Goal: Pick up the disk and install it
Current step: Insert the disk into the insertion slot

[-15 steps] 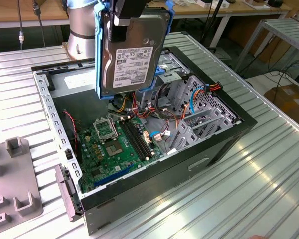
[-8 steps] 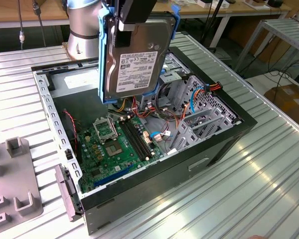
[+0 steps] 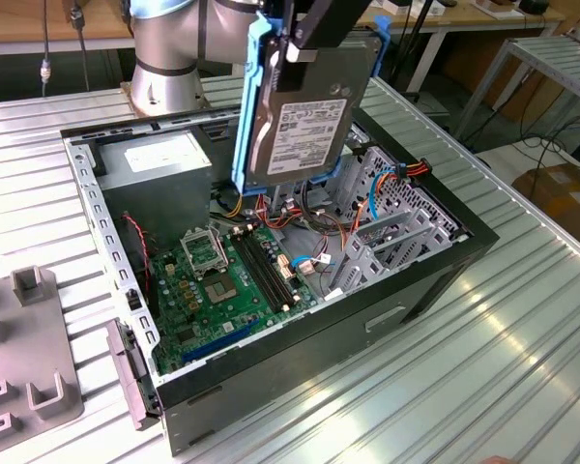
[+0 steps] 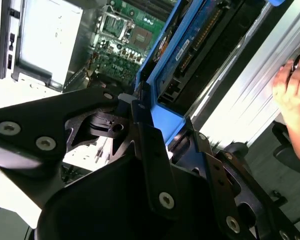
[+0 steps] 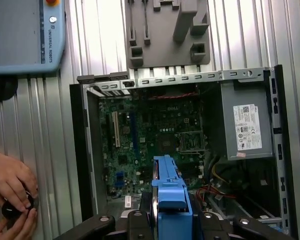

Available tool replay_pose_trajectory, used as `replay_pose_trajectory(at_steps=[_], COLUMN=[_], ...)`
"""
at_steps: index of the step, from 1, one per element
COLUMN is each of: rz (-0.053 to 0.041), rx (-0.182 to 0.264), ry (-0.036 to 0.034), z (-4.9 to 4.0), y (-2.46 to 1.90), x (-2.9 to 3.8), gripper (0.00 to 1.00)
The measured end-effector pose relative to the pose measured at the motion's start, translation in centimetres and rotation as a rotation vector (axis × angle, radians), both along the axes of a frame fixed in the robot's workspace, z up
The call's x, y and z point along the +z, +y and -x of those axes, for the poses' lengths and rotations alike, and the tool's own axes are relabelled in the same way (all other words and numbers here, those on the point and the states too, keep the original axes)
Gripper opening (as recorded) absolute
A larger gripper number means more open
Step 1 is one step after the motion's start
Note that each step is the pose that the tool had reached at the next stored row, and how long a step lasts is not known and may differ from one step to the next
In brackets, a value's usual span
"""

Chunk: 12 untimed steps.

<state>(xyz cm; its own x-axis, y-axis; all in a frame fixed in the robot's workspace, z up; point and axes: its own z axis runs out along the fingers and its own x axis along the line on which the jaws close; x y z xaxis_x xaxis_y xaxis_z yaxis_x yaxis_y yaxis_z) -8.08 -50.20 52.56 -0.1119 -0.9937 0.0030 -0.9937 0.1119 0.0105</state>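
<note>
Ribbed metal table (image 3: pixel 522 319) carries an open computer case (image 3: pixel 300 362). The gripper (image 3: pixel 304 43) is clamped on the disk (image 3: pixel 304 126), held upright above the interior beside the drive cage (image 3: pixel 396 217), apparently oriented for insertion.

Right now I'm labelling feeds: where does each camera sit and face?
Exterior view: off the arm, looking down into the open case; the arm and gripper show, holding the disk.
First wrist view: at the wrist, facing down into the case past the gripper.
Second wrist view: at the wrist, slanting along the gripper.
Shared: all show the disk and motherboard.
</note>
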Motion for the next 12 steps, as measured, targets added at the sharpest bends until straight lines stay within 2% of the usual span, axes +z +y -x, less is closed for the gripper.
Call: replay_pose_trajectory(at_steps=[3,8,10,12], rz=[0.0001,0.0003,0.0004,0.0006], rx=[0.000,0.003,0.004,0.005], ry=[0.0000,0.0001,-0.0024,-0.0087], z=[-1.87,-4.21,-4.40,-4.41], y=[-0.03,-0.03,-0.07,-0.31], x=[-0.18,-0.45,-0.56,-0.67], gripper=[0.37,0.37,0.37,0.37])
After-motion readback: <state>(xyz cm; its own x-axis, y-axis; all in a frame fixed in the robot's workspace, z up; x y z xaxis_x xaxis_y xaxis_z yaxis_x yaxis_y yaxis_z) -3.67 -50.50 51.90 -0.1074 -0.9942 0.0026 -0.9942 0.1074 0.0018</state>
